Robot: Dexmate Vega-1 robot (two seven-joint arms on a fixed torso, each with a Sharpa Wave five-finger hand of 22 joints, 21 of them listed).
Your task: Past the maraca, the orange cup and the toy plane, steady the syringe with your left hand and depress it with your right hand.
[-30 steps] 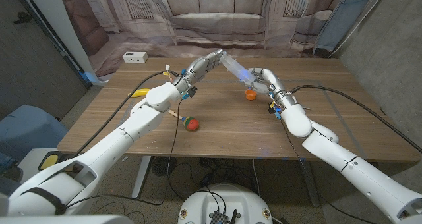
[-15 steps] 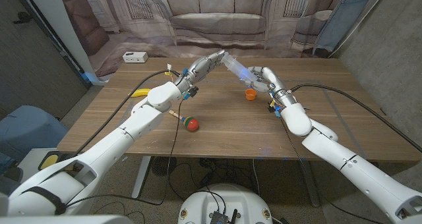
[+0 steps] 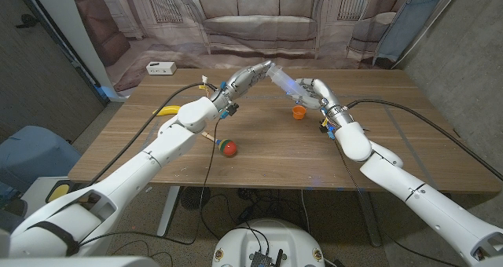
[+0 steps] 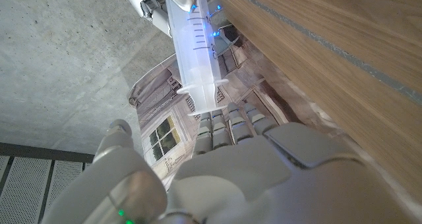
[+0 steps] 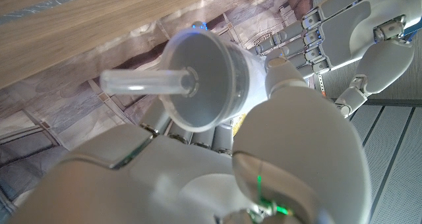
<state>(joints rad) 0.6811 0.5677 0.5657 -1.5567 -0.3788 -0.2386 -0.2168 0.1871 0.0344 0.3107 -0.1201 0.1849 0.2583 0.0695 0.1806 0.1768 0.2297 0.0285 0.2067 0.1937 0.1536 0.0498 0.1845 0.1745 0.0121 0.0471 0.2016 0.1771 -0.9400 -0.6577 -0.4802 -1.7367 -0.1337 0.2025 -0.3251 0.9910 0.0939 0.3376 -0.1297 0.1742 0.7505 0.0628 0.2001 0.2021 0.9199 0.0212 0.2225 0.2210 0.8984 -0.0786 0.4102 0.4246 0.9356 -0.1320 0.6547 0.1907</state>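
- The syringe is hanging in the air above the far middle of the bench, tilted, with both robot hands meeting on it
- The left robot hand is touching the syringe's upper end with its fingertips at 11 o'clock of the barrel; whether it is truly gripping cannot be told
- The right robot hand is clasping the barrel's lower end, at 4 o'clock
- The orange cup is standing on the bench just below the right robot hand
- The maraca is lying at 7 o'clock of the syringe, nearer the front edge
- A white power strip is sitting at the bench's far left
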